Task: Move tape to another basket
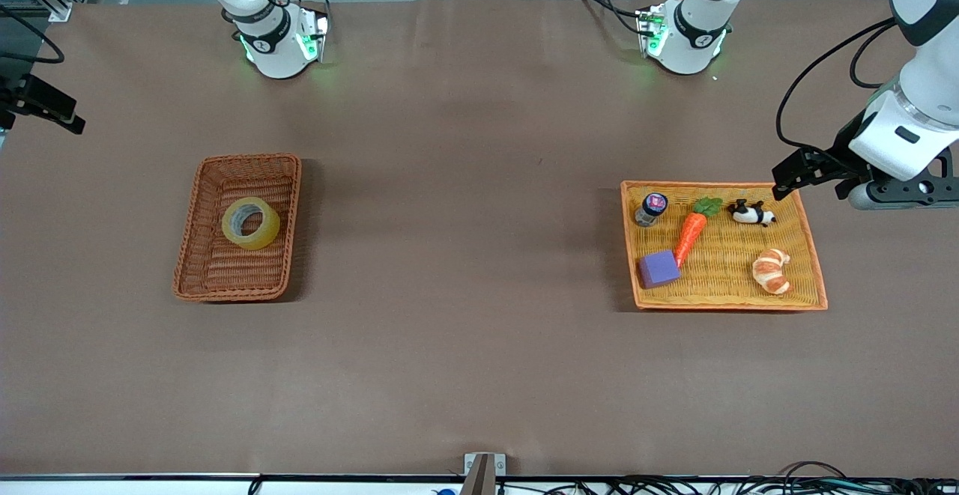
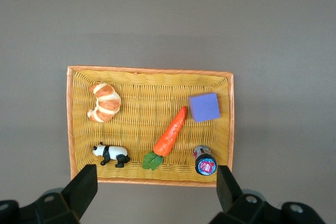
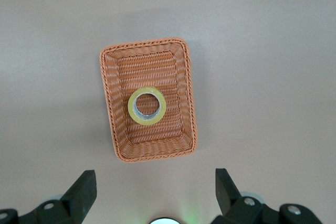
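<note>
Left tool [image 2: 152, 195] open above tray [image 1: 813, 270]; right tool [image 3: 152, 195] open above basket [image 3: 110, 103], tape [image 3: 147, 106] inside; brown table [image 1: 464, 180].

tape [image 1: 250, 223]: translucent yellow | basket [image 1: 202, 270]: reddish-brown weave | tray [image 1: 805, 285]: orange-yellow weave

The tape [image 1: 251, 223] — a yellowish ring — lies flat in the reddish-brown wicker basket [image 1: 196, 255].
</note>
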Robot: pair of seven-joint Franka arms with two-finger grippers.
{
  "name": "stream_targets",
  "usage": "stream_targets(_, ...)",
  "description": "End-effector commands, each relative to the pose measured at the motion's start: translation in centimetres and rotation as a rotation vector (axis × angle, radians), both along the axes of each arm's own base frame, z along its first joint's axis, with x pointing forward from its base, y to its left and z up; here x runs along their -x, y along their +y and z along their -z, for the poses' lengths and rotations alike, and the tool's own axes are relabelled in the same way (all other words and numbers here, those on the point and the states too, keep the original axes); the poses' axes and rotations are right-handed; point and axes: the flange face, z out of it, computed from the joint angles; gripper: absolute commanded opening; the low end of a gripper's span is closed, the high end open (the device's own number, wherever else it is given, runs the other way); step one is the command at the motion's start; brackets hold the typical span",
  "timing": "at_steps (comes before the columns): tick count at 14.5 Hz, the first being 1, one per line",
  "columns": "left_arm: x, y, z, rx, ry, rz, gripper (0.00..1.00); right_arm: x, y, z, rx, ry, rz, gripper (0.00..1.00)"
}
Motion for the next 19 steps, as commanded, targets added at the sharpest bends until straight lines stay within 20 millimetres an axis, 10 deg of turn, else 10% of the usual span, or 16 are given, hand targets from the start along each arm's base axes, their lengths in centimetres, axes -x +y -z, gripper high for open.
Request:
stream_targets(1, -0.1, 0.0, -0.3, 0.009, 0.002, -0.003, 1.00, -0.3, 0.5, -0.4, -0.004, 0.000, 0.012, 1.00)
stream_targets(19, -0.3, -1.3, -0.2, 0.019, 0.003, 0.003, 1.00, -0.3, 0.4, -0.2, -0.031, 0.003, 0.014, 1.00)
